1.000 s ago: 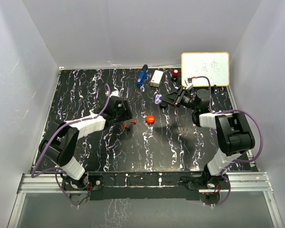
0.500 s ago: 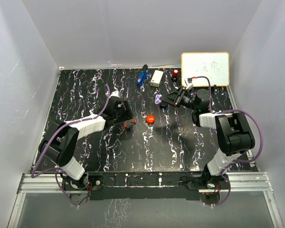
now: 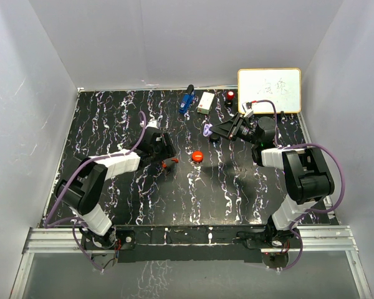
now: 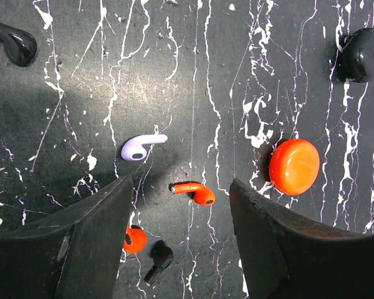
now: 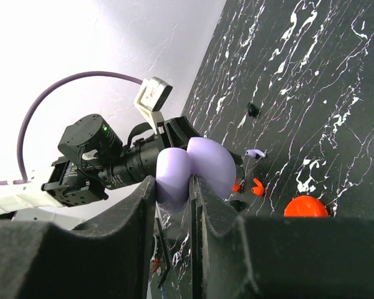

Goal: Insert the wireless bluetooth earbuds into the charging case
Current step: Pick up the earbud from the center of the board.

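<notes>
Up close, from the left wrist view, saw the wireless bluetooth earbuds (image 4: 193, 191) lying loose on the black streaky table (image 4: 237, 75). Counted a pale purple earbud (image 4: 143, 147), then an orange-red earbud (image 4: 196, 193) right between the two fingers of the left gripper (image 4: 181, 184). Lower down, saw a red earbud (image 4: 134, 239) and a small black earbud (image 4: 157, 260) just beside each other. Found one more black earbud (image 4: 12, 40) well apart in the far corner. Found the left gripper spread wide, pinching none of them. Spotted the round red puck (image 4: 293, 166) near the right finger, much bigger than any earbud.

From the top view, made out only two red specks (image 3: 168, 163) by the left gripper; could not tell the other buds apart there. Saw there instead a whiteboard (image 3: 269, 90), a blue thing (image 3: 187, 99) and a white box (image 3: 206, 102) at the far edge.

From the right wrist view, found the right gripper (image 5: 173, 187) squeezed tight on the pale purple charging case (image 5: 202, 165), held up above the table. Looked like two smooth round lumps joined together. Could not see inside it.

Noticed shiny, bean-shaped earbuds, each with a short stem
</notes>
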Tool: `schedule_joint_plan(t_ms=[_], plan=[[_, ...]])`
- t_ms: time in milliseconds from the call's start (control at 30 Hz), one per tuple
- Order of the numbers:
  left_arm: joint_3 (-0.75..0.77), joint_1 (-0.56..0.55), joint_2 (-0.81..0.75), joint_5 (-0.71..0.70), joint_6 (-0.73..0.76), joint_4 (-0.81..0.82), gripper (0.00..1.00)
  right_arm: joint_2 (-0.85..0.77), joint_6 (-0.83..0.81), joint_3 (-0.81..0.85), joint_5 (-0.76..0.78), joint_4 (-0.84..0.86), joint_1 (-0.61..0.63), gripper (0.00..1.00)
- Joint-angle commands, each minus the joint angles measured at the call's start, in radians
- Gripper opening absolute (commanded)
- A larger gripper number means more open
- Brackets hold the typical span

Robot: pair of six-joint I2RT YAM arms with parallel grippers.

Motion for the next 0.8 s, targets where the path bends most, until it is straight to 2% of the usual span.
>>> schedule_joint_plan(t_ms=[0, 767], plan=[[-0.002, -0.004, 0.003, 0.013, -0.005, -0.001, 0.62, 0.005, -0.003, 0.008, -0.008, 0.072, 0.003, 0.00], [0.065, -0.003, 0.096, 0.003, 0.015, 0.008, 0.62, 0.023, -0.001, 0.014, -0.010, 0.079, 0.004, 0.00]])
